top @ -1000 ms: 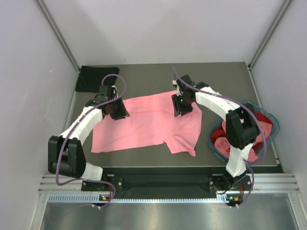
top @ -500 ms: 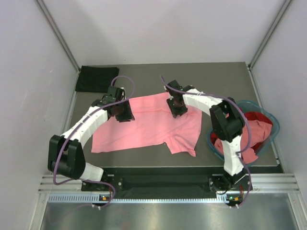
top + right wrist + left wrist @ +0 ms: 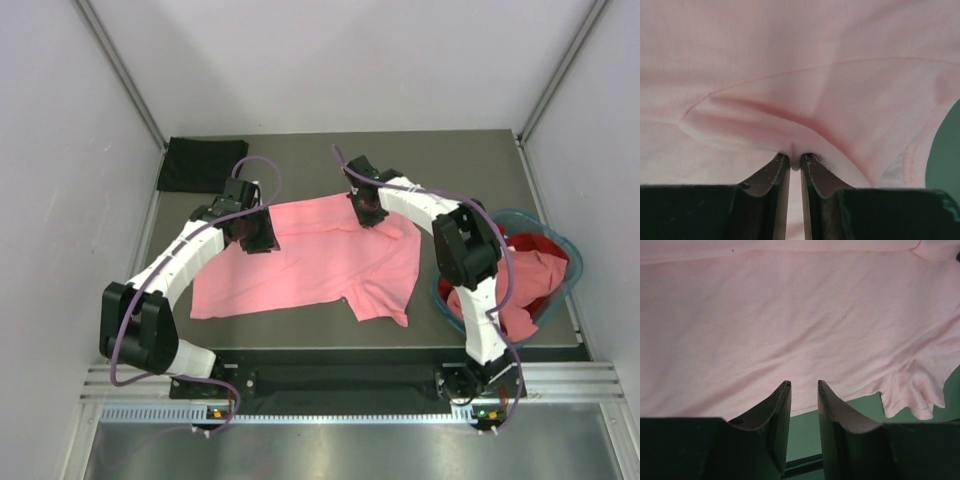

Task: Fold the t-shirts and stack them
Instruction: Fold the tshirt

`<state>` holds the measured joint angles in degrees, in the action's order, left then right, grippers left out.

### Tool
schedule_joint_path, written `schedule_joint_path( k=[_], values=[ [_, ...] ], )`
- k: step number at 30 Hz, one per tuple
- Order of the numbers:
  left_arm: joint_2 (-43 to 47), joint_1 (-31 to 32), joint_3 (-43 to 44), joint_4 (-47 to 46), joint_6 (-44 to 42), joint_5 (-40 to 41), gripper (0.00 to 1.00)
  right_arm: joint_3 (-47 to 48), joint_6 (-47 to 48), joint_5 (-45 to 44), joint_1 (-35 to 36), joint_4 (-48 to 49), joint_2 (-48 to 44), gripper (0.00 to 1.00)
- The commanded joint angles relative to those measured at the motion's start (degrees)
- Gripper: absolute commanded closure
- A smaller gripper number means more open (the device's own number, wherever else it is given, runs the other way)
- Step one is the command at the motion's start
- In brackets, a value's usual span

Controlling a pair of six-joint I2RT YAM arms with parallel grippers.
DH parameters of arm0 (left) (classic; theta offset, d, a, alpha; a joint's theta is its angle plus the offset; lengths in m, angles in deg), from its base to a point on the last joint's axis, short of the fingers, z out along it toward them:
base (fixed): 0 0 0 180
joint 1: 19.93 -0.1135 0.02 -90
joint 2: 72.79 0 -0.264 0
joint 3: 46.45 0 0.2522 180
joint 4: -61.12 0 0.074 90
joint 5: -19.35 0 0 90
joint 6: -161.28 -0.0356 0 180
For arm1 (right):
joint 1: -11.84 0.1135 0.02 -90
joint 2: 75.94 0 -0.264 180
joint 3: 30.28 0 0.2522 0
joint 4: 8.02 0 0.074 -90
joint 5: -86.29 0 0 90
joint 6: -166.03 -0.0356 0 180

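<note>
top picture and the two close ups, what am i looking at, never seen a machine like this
The top view looks down on a table with two robot arms bolted at its near edge, each ending in a two-finger gripper. The other two pictures come from cameras on the wrists, so the dark shapes at the bottom are each arm's own fingers. A pink t-shirt lies on the table, a black t-shirt sits in the far left corner, and a teal basket on the right holds red and pink clothes. The right gripper pinches a fold of the pink t-shirt. The left gripper is at that shirt's far left corner, jaws slightly apart with nothing between.
</note>
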<state>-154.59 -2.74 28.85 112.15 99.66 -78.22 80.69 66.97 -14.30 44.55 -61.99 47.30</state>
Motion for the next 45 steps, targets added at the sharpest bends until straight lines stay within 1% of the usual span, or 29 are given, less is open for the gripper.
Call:
schedule_joint_path(
  k=[1,5,7,10,11,12,14,15,16,17,18,19,20,23,27,30,33,40,45],
  values=[
    [0.2,0.0,2.1,0.1,-0.9,0.5,0.67,4.8,0.4,-2.1,-1.8,1.2,1.1,0.86],
    [-0.1,0.0,2.3,0.3,-1.0,0.4,0.67,9.7,0.8,-1.0,-3.7,0.7,3.1,0.85],
    [-0.4,0.0,2.2,0.3,-1.0,0.4,0.67,11.5,1.2,0.1,-5.1,1.6,4.7,0.82],
    [-0.8,0.0,2.2,0.5,-1.0,-0.2,0.67,17.7,2.0,1.9,-6.7,1.9,8.0,0.77],
    [-0.9,0.0,2.2,0.7,-1.1,-0.4,0.67,19.5,1.9,3.1,-7.0,1.5,8.9,0.75],
    [-1.0,0.0,2.3,1.0,-1.1,-0.5,0.67,21.5,1.7,3.9,-7.7,-0.8,10.5,0.74],
    [-1.1,0.0,2.5,1.2,-1.2,-0.5,0.67,26.3,0.7,5.8,-7.9,-3.0,10.9,0.72],
    [-1.1,-0.1,2.6,1.3,-1.3,-0.5,0.68,26.5,0.4,6.4,-7.8,-3.3,10.1,0.71],
    [-1.1,0.0,2.6,1.2,-1.4,-0.3,0.68,24.6,-0.1,7.0,-7.8,-3.4,7.7,0.69],
    [-1.0,0.0,2.4,1.1,-1.5,-0.1,0.67,23.3,-1.2,8.8,-7.8,-3.4,6.1,0.64],
    [-1.2,-0.1,2.4,0.9,-1.5,0.0,0.68,21.8,-1.7,9.9,-7.9,-3.4,4.8,0.62],
    [-1.4,-0.1,2.4,0.9,-1.5,-0.2,0.67,18.4,-2.1,10.4,-7.8,-3.2,2.6,0.62],
    [-1.5,0.0,2.3,0.8,-1.3,-0.3,0.68,16.5,-3.1,13.8,-7.8,-2.2,1.3,0.62],
    [-1.8,0.0,2.1,0.1,-1.1,-0.9,0.68,11.6,-4.7,16.1,-7.8,-0.1,-0.6,0.61],
    [-1.9,-0.1,2.5,0.2,-1.3,-0.8,0.67,11.3,-6.9,19.4,-8.5,-0.3,1.2,0.61],
    [-2.0,-0.1,2.4,0.4,-1.5,-0.6,0.67,9.8,-7.5,21.0,-9.2,2.5,1.5,0.6],
    [-1.9,-0.1,2.4,0.9,-1.6,-0.8,0.68,10.3,-8.4,22.8,-9.9,3.3,2.8,0.6],
    [-3.2,-0.1,3.2,1.0,-1.9,-0.8,0.68,11.6,-9.3,24.2,-11.0,4.3,5.2,0.6],
    [-4.0,-0.1,4.6,1.2,-2.3,-0.5,0.68,10.5,-9.4,24.8,-11.4,5.0,5.7,0.6]
  ],
)
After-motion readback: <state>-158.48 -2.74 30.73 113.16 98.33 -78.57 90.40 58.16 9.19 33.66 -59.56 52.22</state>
